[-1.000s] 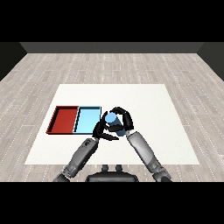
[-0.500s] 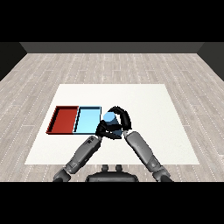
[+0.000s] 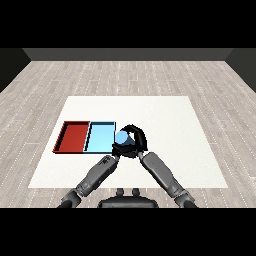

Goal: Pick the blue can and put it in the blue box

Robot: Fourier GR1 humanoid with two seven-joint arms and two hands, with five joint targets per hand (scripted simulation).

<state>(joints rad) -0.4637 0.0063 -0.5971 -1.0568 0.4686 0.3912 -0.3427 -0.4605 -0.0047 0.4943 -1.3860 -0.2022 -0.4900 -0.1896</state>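
Change: since the earlier pictures the right hand [image 3: 136, 141] has carried the blue can [image 3: 122, 137] to the left, from a place a little away from the light blue tray [image 3: 100, 137] to its right edge; the left hand [image 3: 120, 148] has drawn in closer under the can.
Blue can: it is held above the table [image 3: 175, 130], just at the right wall of the light blue tray, and it partly covers that wall in the head view. Whether it is already over the inside of the tray cannot be told.
Right hand: its black fingers are curled around the can from the right and from above, so the hand is closed on the can.
Left hand: it lies just below the can and beside the lower right corner of the light blue tray, very near to the right hand. How its fingers stand cannot be told, because the two black hands overlap.
Light blue tray: it lies flat on the table, and its inside shows nothing but its floor.
Red tray [image 3: 72, 137]: it touches the left side of the light blue tray, side by side with it.
Forearms: the two grey forearms come up from below the light blue tray and meet near its right edge.
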